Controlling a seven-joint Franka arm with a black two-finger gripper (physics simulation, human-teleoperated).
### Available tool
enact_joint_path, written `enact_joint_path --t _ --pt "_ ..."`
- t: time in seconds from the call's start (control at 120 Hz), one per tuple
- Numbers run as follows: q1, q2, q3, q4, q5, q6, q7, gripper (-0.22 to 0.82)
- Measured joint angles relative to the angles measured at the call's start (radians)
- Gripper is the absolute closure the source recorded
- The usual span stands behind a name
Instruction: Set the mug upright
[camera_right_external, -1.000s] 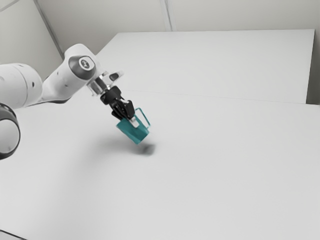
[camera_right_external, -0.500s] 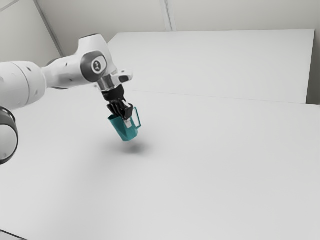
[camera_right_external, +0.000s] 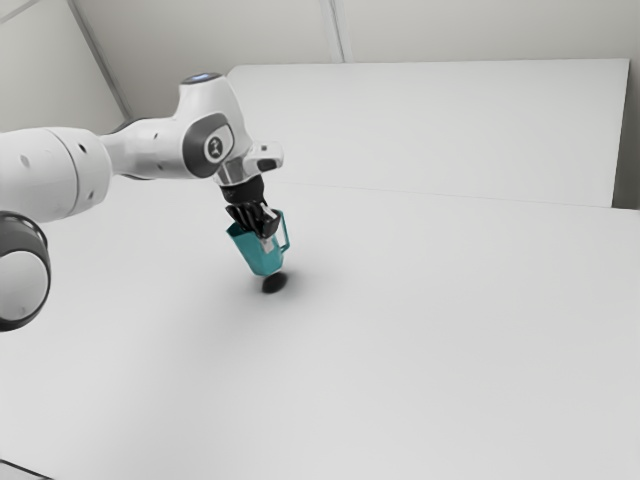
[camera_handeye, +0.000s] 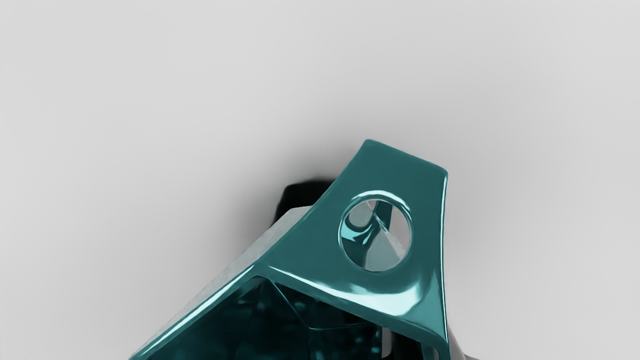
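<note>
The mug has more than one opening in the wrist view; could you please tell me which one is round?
The hole through the handle; the mouth of the mug is larger, with straight edges meeting at corners.

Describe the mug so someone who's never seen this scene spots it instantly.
Find the pale table, then follow the white arm from the exterior view's left to its black pincer. Clamped there, slightly tilted, is the mug, its handle toward the exterior view's right. Its teal colour sets it apart from white arm, black pincer and pale table.
</note>
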Motion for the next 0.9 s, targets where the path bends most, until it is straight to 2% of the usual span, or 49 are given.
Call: enact_joint_path --t 0.9 --pt "-0.001 0.055 0.001 0.007 0.079 -0.063 -0.053 0.78"
